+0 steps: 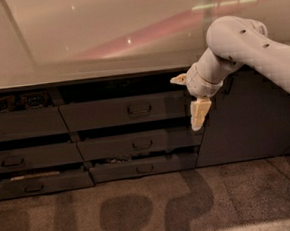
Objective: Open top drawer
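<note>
- Gripper point(190, 97) hangs in front of the right end of the top drawer point(100, 114), below the countertop edge point(82, 76). 1 arm only, so no choice of side.
- Fingers point(200, 114) are spread wide: 1 points down, the other points left toward the drawer column. Nothing sits between them.
- Key relation: the loop handle point(139, 109) lies left of the gripper, at roughly the gripper's own height and apart from it, no contact. The nearer fingertip points that way but stops short.
- The drawer front's long axis runs left to right and the handle loop lies along that same line. My judgement: the coming move is a shift slightly down and right, toward the drawers, then a close on the loop and a pull toward the camera.
- A dark gap shows above the front; I cannot tell how far out the drawer stands. I judge the pull not yet made.
- Count: 6 drawers in view, 3 in the column left of the gripper, 3 more further left, each with 1 handle.
- 1 plain cabinet door point(246, 124) right of the gripper, behind the arm.
- Below the gripper: the middle drawer point(112, 146) and bottom drawer point(119, 169), both shallower.
</note>
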Robot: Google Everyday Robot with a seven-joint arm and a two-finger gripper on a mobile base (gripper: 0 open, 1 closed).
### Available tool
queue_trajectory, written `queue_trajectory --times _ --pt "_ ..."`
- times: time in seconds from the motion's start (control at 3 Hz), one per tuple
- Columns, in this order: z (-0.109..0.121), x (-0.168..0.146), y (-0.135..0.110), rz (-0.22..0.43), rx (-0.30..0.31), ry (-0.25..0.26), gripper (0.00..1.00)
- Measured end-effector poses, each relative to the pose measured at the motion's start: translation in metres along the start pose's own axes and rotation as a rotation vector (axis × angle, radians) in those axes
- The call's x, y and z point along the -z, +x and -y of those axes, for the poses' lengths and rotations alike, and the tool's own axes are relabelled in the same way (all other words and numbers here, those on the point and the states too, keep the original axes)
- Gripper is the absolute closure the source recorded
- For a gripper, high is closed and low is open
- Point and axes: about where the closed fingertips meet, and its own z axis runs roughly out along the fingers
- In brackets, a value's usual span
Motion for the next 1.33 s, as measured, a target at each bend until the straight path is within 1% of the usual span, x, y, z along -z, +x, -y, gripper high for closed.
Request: queue_trajectory --times 0.33,0.67,1.0,1.33 --pt "0.0000 -0.0001 0.0000 0.000 0.000 0.000 0.00" --pt "-0.0006 -0.0032 0.0004 0.087 0.030 0.025 0.00" --pt "-0.0050 -0.0008 -0.0012 0.155 0.106 0.102 0.00" --pt "-0.0083 -0.0004 -0.0052 0.205 0.187 0.207 0.00"
